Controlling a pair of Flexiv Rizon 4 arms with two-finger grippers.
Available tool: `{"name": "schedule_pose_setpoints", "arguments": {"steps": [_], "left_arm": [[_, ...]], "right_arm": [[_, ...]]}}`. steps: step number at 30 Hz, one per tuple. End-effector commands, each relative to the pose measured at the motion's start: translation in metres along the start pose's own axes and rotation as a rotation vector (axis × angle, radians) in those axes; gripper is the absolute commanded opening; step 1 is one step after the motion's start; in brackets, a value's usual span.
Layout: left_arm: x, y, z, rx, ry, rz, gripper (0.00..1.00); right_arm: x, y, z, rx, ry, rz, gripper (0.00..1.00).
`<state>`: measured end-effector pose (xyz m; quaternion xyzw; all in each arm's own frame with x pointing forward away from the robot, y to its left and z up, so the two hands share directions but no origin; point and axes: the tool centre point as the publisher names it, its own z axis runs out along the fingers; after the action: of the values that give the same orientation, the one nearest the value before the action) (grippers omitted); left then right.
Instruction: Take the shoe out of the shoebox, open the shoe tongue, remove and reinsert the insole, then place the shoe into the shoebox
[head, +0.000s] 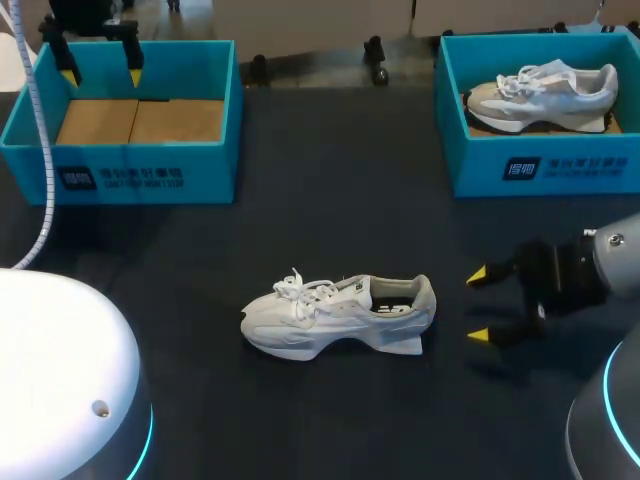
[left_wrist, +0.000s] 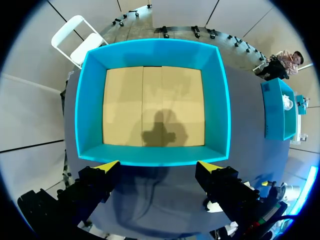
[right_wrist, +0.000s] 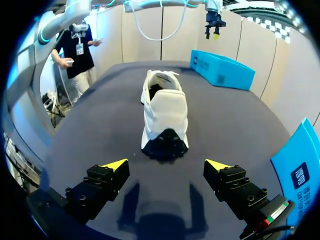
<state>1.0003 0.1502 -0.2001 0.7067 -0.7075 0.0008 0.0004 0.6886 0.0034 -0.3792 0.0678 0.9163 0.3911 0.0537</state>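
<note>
A white shoe (head: 335, 315) lies on its sole in the middle of the dark table, toe to the left and heel to the right. My right gripper (head: 478, 306) stands open just right of the heel, apart from it. The right wrist view has the shoe (right_wrist: 164, 112) straight ahead of the right gripper (right_wrist: 167, 166), heel nearest. An empty teal shoebox (head: 125, 165) with a cardboard floor stands at the back left. Above it my left gripper (head: 102, 76) hangs open. In the left wrist view the shoebox (left_wrist: 154, 155) lies under the left gripper (left_wrist: 157, 165).
A second teal box (head: 545, 165) at the back right holds another white and beige shoe (head: 540, 95). In the right wrist view, the empty shoebox (right_wrist: 222, 70) is far ahead beyond the shoe. Bare dark table surrounds the shoe.
</note>
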Motion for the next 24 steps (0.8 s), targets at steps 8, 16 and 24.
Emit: {"name": "schedule_pose_setpoints", "arguments": {"steps": [8, 16, 24], "left_arm": [[0.0, 0.0, 0.0, 0.0, -0.001, 0.0, 1.0], [0.0, 0.0, 0.0, 0.0, -0.001, 0.0, 1.0], [0.0, 0.0, 0.0, 0.0, -0.001, 0.0, 1.0]], "right_arm": [[0.001, -0.001, 0.003, 0.0, -0.003, -0.001, 1.0], [0.001, -0.001, 0.003, 0.0, -0.003, -0.001, 1.0], [-0.008, 0.005, 0.015, -0.014, -0.018, 0.005, 1.0]]}}
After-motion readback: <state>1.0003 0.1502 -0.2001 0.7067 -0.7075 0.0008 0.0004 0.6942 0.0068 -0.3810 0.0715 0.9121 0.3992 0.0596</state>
